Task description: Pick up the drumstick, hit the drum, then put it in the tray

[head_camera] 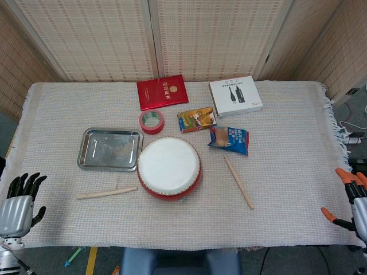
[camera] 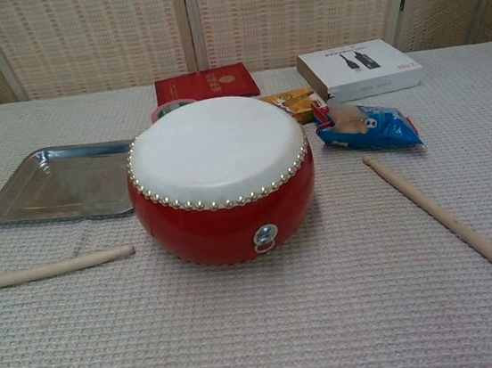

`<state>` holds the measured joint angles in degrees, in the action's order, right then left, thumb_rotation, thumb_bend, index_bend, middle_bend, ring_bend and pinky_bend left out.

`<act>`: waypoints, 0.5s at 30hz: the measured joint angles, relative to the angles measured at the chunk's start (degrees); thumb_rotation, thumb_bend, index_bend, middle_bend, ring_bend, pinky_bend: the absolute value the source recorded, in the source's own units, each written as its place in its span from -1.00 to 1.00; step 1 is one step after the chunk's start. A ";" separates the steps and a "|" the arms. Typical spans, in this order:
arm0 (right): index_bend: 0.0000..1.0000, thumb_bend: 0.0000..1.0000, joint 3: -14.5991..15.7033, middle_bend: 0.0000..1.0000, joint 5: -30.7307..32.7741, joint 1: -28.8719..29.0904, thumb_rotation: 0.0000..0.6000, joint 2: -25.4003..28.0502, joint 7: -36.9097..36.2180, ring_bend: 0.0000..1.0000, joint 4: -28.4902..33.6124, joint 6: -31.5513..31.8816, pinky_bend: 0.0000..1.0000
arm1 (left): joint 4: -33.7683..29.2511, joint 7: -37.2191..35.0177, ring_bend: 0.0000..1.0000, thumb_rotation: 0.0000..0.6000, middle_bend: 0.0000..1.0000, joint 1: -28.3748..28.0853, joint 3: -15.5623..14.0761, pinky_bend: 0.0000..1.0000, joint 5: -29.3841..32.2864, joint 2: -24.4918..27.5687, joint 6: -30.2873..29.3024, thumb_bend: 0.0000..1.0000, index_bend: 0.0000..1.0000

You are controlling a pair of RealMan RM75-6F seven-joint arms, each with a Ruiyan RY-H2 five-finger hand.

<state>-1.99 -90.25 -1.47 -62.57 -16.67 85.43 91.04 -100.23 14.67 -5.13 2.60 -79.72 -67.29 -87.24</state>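
Nearest us, the drum (camera: 220, 180) sits mid-bench, one drumstick (head_camera: 107, 193) lying just left of it and another drumstick (head_camera: 238, 182) on its right. The tray (head_camera: 110, 148) lies beside the drum's left rear. Our left hand (head_camera: 18, 201) and right hand (head_camera: 351, 200) hang at the bench (head_camera: 287, 189) edges, fingers apart, holding nothing. Tape (head_camera: 151, 121), snack packets (head_camera: 229, 140) and boxes (head_camera: 235, 96) crowd behind.

Red drum (camera: 225, 206) with white top, silver tray (head_camera: 92, 164), woven beige tablecloth (head_camera: 287, 195)

A red drum (camera: 221, 180) sits centre, tray (camera: 59, 183) at nine o'clock, drumsticks (camera: 435, 210) at three and eight.
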 measured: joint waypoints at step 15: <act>-1.00 -0.63 0.42 -0.83 -1.27 -1.18 1.00 -0.18 1.28 -1.00 -0.09 2.68 -1.00 | 1.38 -7.89 -0.81 1.00 -0.63 -0.99 0.37 -0.88 -0.93 0.14 3.39 -0.45 -0.31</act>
<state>-1.57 -91.53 -2.65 -62.75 -15.39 85.34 93.71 -98.85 6.79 -6.12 2.97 -80.65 -67.15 -83.85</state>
